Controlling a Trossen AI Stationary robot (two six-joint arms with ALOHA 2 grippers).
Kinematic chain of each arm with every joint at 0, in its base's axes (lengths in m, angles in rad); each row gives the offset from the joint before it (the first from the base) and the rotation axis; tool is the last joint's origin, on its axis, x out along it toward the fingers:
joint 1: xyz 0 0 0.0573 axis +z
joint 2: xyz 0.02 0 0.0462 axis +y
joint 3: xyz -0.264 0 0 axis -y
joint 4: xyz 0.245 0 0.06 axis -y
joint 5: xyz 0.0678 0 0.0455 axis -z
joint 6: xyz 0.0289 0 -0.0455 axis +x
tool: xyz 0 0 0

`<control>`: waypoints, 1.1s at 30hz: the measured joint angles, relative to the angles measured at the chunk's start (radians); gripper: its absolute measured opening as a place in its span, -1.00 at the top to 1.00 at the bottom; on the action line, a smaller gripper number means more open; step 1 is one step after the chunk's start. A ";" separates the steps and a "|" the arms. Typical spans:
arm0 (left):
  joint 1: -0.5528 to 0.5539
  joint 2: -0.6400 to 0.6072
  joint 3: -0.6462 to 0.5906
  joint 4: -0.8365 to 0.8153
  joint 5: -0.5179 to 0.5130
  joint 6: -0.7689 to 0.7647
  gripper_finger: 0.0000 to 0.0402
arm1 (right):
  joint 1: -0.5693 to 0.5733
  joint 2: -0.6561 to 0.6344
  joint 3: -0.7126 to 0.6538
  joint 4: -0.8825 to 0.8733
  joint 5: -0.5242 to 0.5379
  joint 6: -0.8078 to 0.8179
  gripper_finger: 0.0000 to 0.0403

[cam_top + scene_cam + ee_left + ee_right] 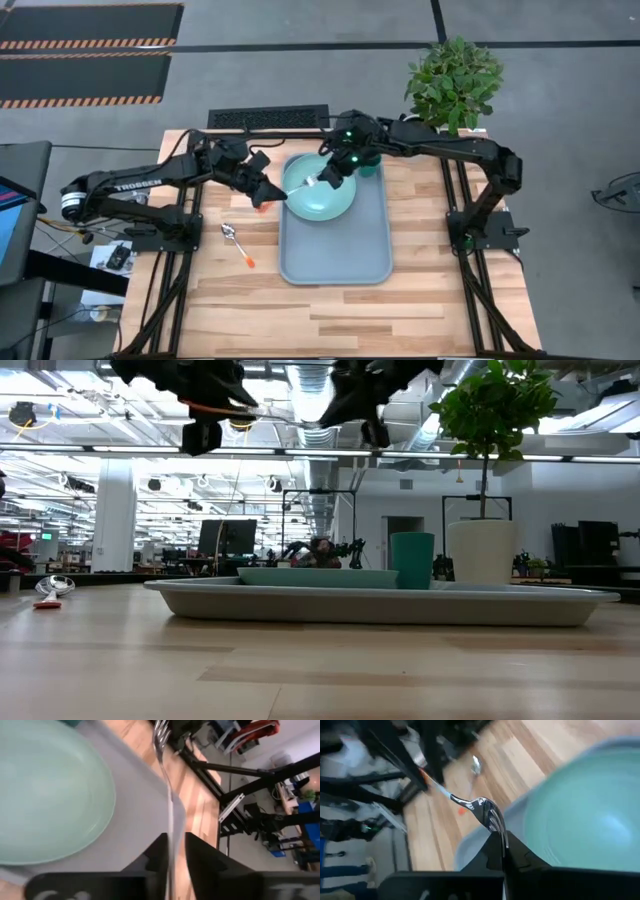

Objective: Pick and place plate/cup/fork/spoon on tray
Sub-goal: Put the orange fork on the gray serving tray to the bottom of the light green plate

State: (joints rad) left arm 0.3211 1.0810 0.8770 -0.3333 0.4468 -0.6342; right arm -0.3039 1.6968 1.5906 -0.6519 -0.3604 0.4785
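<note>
The fork [300, 186] is in the air over the left rim of the tray [335, 262], between both grippers. My left gripper [272, 192] is opening around its handle end and my right gripper [328, 180] is shut on its tine end. The mint-green plate [325, 195] lies flat in the far half of the tray. The dark green cup [412, 560] stands upright on the tray's far right corner. The spoon [237, 244] lies flat on the table left of the tray. My left gripper has the fork's thin shaft [170, 832] loose between its two opening fingers, coming from the table's left and lying along the fork. The tines [160, 730] hang over the plate. My right gripper pinches the fork's tines [492, 817] between its fingertips, coming from the table's right and slanting down. The orange handle [427, 777] runs away toward the left arm. The fork is lifted clear above the plate's left edge.
A potted plant in a white pot [455, 80] stands on the table's far right corner, behind the cup. The near half of the tray [335, 250] is bare. Bare wood lies near and right of the tray [450, 300].
</note>
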 joint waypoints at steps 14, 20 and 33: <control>0.038 -0.111 0.003 -0.016 -0.056 0.008 0.06 | 0.167 -0.341 -0.316 -0.165 0.368 0.389 0.99; 0.039 -0.139 0.003 -0.016 -0.149 0.001 0.05 | 0.362 -0.462 -0.660 0.174 0.511 0.809 0.99; 0.039 -0.141 0.003 -0.024 -0.194 -0.003 0.05 | 0.465 -0.238 -0.812 0.517 0.550 1.044 0.99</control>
State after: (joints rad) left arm 0.3603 0.9401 0.8799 -0.3572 0.2527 -0.6369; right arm 0.1612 1.4588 0.7785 -0.1348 0.1896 1.5223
